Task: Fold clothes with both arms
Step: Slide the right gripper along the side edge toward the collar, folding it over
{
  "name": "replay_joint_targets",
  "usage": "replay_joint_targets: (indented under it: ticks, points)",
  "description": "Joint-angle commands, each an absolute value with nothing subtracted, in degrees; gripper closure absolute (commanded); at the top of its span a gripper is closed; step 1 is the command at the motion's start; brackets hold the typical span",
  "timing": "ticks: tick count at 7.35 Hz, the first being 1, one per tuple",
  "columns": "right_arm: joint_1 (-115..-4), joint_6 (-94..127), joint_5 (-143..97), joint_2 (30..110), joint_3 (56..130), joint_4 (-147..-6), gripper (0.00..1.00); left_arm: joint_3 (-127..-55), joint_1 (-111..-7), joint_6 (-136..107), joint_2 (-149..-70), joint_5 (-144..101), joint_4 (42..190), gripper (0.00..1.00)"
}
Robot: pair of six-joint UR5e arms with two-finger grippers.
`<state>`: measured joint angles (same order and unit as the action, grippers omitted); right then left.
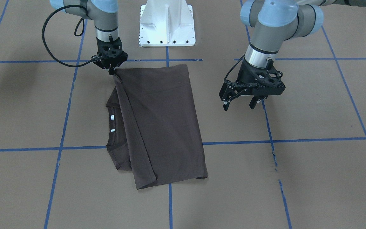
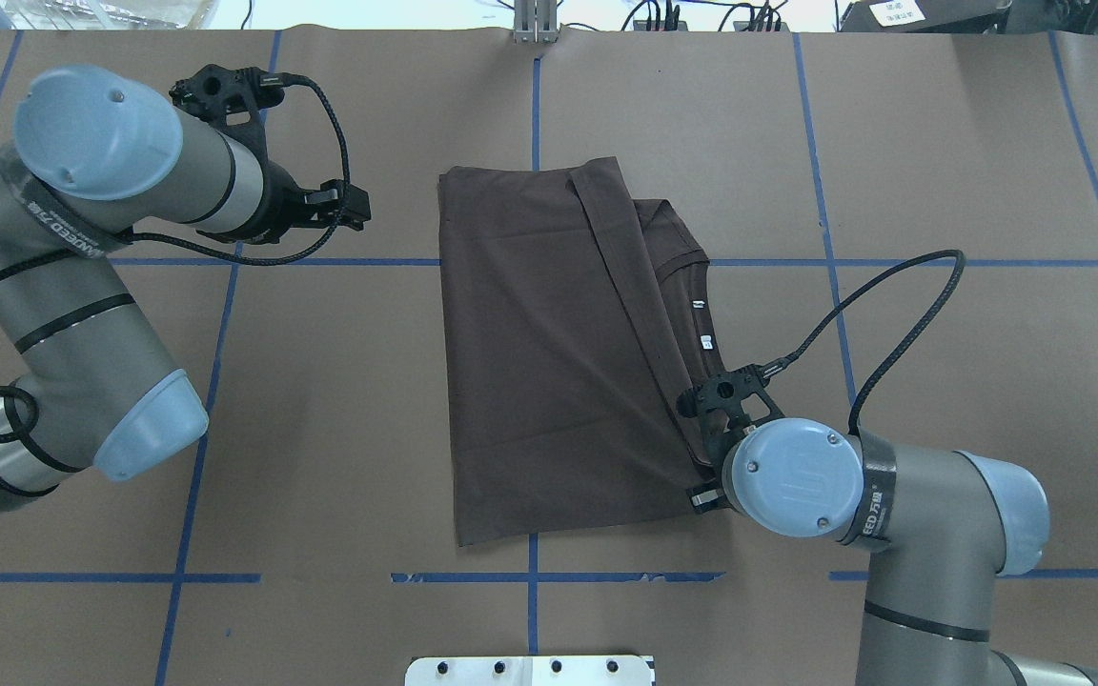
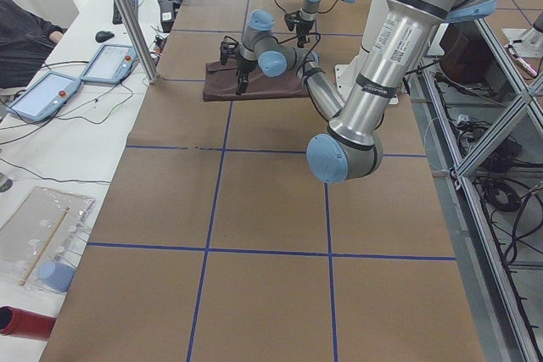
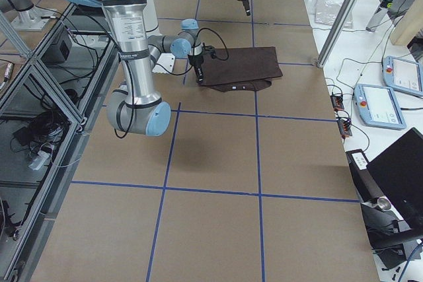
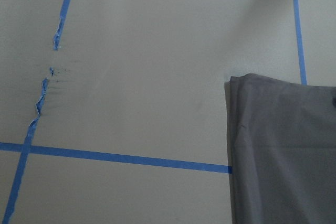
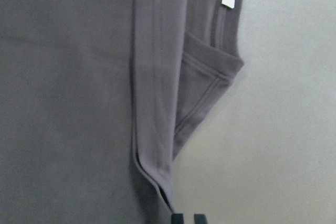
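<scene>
In the middle of the table point(image 1: 313, 178), one dark brown T-shirt point(image 1: 164, 127) lies folded into a rough rectangle, with one layer turned over the rest. That layer's hem point(image 1: 135, 127) runs slantwise from the far edge of the shirt to its near corner. On the robot's right of the hem, the collar point(image 1: 116, 148) pokes out from under the fold with two small white tags point(image 1: 112, 117) beside it.

The shirt's left edge is straight and lies flat on the table. The corner nearest the robot on the right side is drawn up to the right claw point(image 1: 111, 70), whose fingers are pinched together on the hem there. The right arm point(image 1: 105, 22) stands almost straight above that corner.

The left claw point(image 1: 239, 106) hangs well above the table, well apart from the shirt's left edge. Its fingers are spread wide and grip nothing. A strip of bare brown surface lies between it and the cloth. Bare surface shows on every side of the shirt, widest toward the far side and the two ends.

There are two arms, the second being the left arm point(image 1: 265, 35), two claws and one white base point(image 1: 167, 22). Blue tape lines point(image 1: 297, 139) cut the table into squares, and one is torn near the left claw.
</scene>
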<state>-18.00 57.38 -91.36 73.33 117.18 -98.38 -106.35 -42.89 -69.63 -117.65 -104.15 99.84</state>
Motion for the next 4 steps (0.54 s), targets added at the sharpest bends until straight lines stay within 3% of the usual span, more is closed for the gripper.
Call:
replay_joint_targets:
  ticks: [1,3,4]
  points:
    - [-22.22,56.96,-91.67,71.30,115.94,-98.35,0.00,-106.44,-42.89,-69.35,-117.77,-104.15,99.84,0.00]
    - [-22.94,54.78,-91.58,62.88,108.05,-98.26,0.00,-106.35,-42.89,-69.17,-117.77,-104.15,99.93,0.00]
    - [-22.94,53.10,-91.67,62.67,107.58,-98.44,0.00,-106.35,-42.89,-69.08,-117.77,-104.15,99.93,0.00]
